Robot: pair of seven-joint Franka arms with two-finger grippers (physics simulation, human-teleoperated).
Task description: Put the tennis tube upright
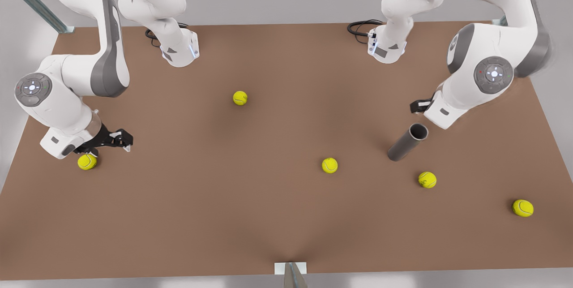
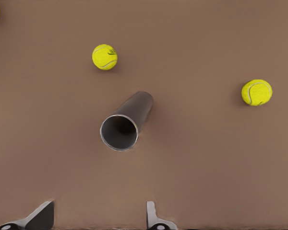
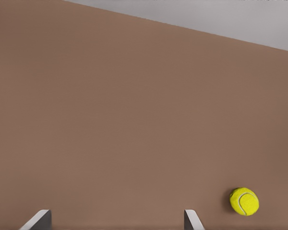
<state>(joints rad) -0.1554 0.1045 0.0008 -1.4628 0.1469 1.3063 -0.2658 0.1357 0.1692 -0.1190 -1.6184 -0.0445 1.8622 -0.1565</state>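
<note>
tube (image 1: 407,142) standing upright on counter (image 1: 268,216), open end twd L pincer (image 2: 101,218) | L open, just above it | R pincer (image 3: 115,220) open, idle nr ball (image 3: 244,201)

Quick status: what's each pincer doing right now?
Left pincer: open, empty, hanging over the tennis tube, not touching it.
Right pincer: open, empty, waiting near a tennis ball.

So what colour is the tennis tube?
Plain metallic grey, dark inside; the left wrist view shows the tennis tube best.
</note>
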